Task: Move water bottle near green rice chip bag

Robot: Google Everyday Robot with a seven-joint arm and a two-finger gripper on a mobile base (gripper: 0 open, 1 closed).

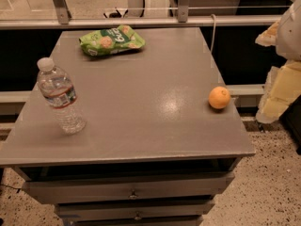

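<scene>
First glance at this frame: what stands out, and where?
A green chip bag lies at the far edge of the table, the brightest thing there. A clear water bottle stands upright near the front left, an orange sits by the right edge, and the gripper hangs beyond the table's right side.
</scene>
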